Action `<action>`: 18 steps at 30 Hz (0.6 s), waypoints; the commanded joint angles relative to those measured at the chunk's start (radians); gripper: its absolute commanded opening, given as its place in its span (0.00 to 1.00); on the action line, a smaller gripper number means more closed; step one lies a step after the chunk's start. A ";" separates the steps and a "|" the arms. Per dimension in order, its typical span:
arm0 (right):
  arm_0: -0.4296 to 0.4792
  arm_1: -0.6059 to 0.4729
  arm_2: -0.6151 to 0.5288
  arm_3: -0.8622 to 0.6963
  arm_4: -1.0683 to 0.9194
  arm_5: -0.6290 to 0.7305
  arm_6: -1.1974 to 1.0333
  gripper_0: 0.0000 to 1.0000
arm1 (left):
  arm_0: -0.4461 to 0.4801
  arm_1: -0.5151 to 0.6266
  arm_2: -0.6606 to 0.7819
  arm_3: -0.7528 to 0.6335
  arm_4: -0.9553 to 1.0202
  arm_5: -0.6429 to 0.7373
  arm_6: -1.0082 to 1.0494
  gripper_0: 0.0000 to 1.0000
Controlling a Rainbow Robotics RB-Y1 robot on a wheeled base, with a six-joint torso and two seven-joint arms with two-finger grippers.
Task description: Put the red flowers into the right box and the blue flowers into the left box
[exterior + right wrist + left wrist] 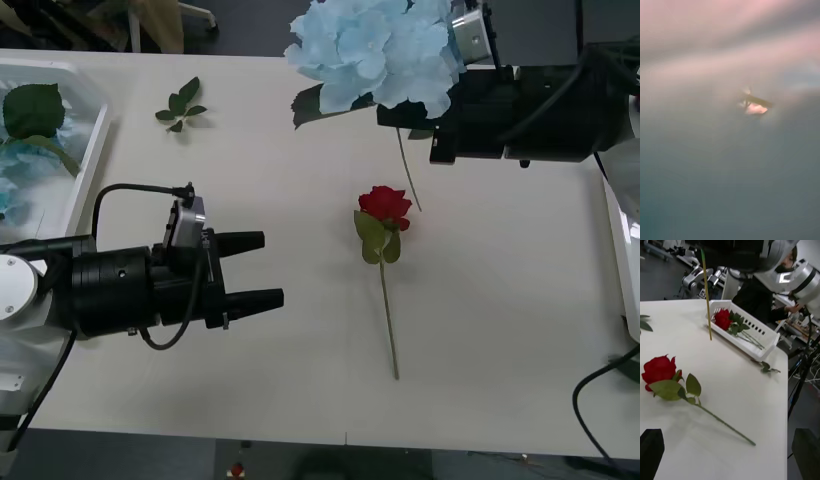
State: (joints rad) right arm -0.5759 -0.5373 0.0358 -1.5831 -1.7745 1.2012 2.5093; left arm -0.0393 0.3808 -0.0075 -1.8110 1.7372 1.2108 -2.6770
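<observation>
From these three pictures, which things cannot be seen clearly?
- Right gripper: in the front view, the blue flower covers its fingers.
- Right wrist view: blurred, close petals cover the lens.
- Left box: cut off by the front view's edge.
- Right box: only its rim shows there.

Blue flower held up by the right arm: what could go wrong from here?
The blue flower hangs high over the table's far side while the left box sits well off to the left, so a loosely gripped stem could slip on the way. The dangling stem might also brush the red rose lying below it.
</observation>
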 commanded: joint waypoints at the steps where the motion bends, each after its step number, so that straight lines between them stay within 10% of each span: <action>1: 0.011 0.086 -0.070 0.003 0.003 0.084 0.089 0.00 | -0.022 0.036 0.037 -0.057 0.027 0.018 -0.028 1.00; 18: 0.011 0.269 -0.114 0.032 0.001 0.213 0.196 0.00 | -0.143 -0.005 -0.200 0.117 0.114 -0.243 -0.028 1.00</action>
State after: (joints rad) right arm -0.5567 -0.2987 -0.0661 -1.5363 -1.7694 1.4041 2.6751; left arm -0.1602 0.3955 -0.2088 -1.7103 1.8392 0.9856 -2.6770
